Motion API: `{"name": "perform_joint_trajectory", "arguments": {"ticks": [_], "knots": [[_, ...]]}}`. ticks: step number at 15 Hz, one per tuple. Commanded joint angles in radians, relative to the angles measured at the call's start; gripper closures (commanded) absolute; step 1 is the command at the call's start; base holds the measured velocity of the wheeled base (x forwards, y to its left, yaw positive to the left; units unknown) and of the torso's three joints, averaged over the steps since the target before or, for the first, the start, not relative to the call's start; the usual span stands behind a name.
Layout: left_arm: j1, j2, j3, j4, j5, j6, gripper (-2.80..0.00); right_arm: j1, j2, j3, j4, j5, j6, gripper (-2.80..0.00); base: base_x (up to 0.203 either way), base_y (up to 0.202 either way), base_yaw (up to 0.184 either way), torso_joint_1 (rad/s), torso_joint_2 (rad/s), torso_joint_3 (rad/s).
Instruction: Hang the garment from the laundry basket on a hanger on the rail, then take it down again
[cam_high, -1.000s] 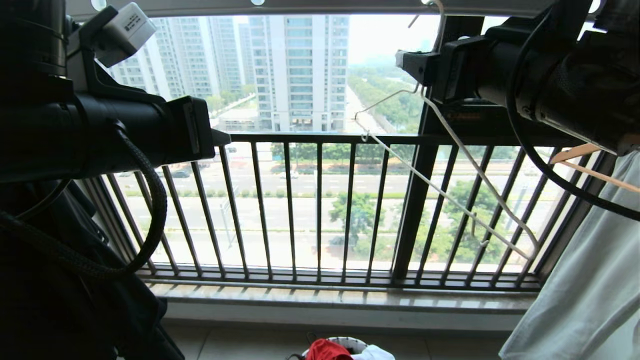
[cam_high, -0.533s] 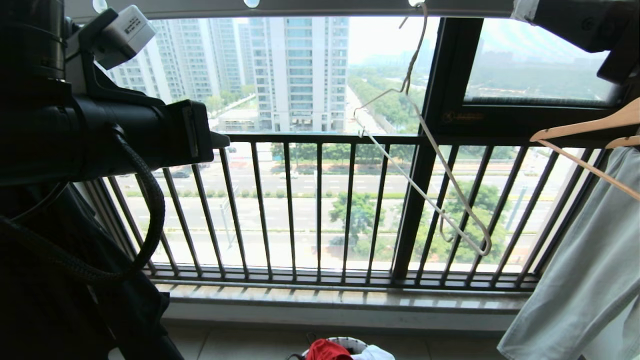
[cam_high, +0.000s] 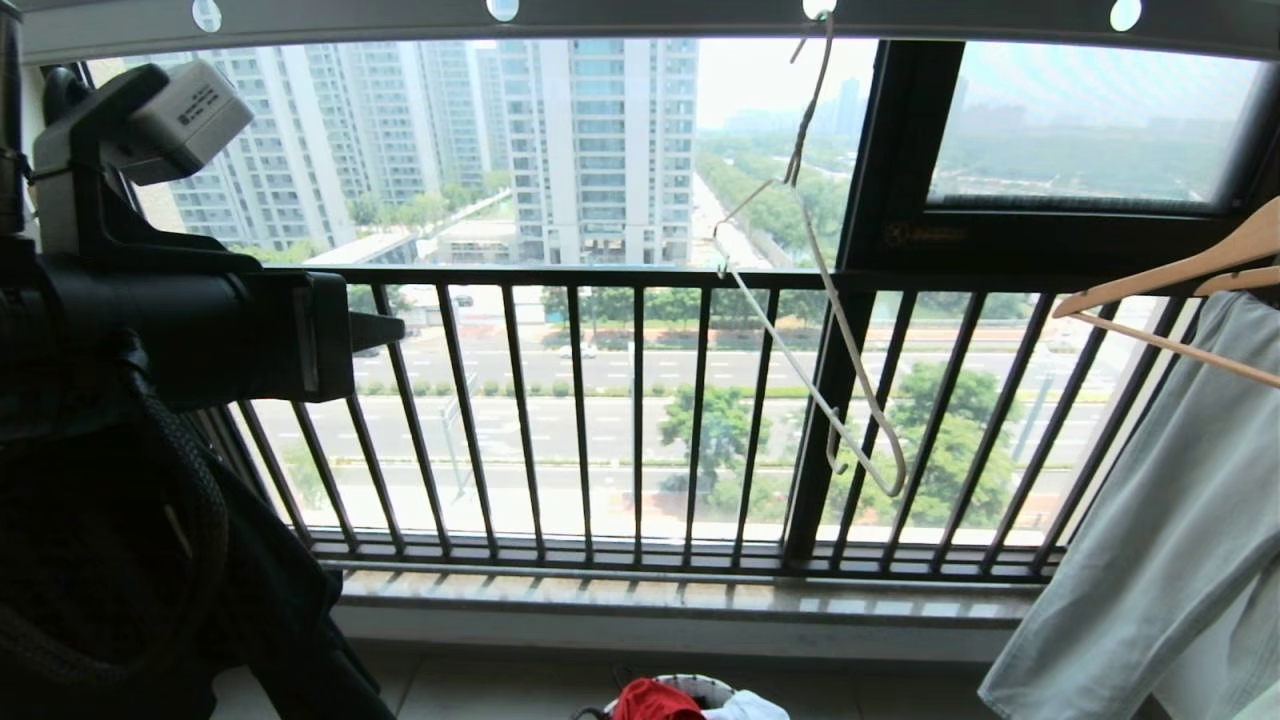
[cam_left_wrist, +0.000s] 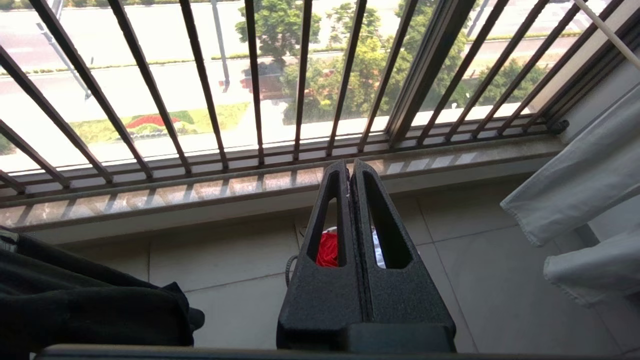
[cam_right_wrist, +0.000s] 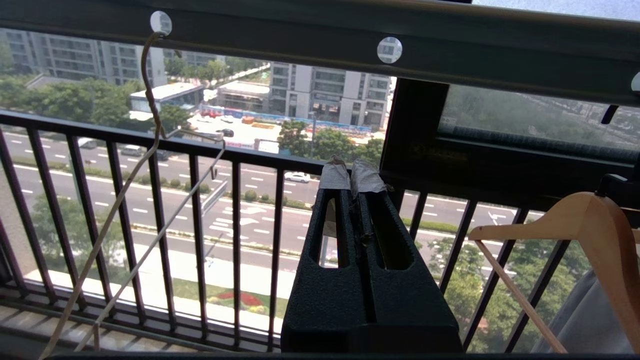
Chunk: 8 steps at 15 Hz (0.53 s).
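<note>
The off-white wire hanger (cam_high: 833, 300) hangs bare from a hole in the pale grey rail (cam_high: 650, 15), turned almost edge-on; the right wrist view shows the hanger (cam_right_wrist: 150, 95) on the rail (cam_right_wrist: 280, 42) too. The red garment (cam_high: 655, 700) lies in the laundry basket (cam_high: 705, 684) on the floor at the bottom edge. Through a finger slot, the left wrist view shows the garment (cam_left_wrist: 327, 247). My left gripper (cam_high: 398, 329) is raised at the left, shut and empty (cam_left_wrist: 350, 165). My right gripper (cam_right_wrist: 351, 175) is shut and empty, to the right of the hanger and apart from it.
A black railing (cam_high: 640, 278) with vertical bars closes the balcony. Wooden hangers (cam_high: 1180, 270) carry a large pale grey garment (cam_high: 1150, 520) at the right. A dark cloth (cam_high: 150, 600) hangs at the left. A white shirt (cam_high: 752, 707) lies in the basket beside the red one.
My right gripper let go of the hanger, drew back out of the head view and shut. The hanger swung round on the rail. My left arm sank a little and drew back.
</note>
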Motion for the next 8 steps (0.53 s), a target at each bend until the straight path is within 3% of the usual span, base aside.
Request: {"name": "perform_joint_trajectory", "arguments": {"ticks": [1,3,6,8], "knots": [[0.062,-0.128,0.086,0.003,0.004,0.006,0.0,-0.105,-0.124,0.039,0.039,-0.001,0.012,0.0,0.0,0.0,0.0,0.0,0.0,0.0],[0.077,-0.295,0.173,0.002,0.005,0.011,0.0,-0.182,-0.236,0.132,0.082,-0.002,0.035,0.0,0.0,0.0,0.0,0.0,0.0,0.0],[0.238,-0.558,0.317,0.002,0.004,0.03,0.0,-0.283,-0.397,0.27,0.136,-0.003,0.076,0.0,0.0,0.0,0.0,0.0,0.0,0.0],[0.326,-0.722,0.433,0.002,0.004,0.044,0.0,-0.39,-0.454,0.293,0.154,-0.028,0.124,0.0,0.0,0.0,0.0,0.0,0.0,0.0]]}}
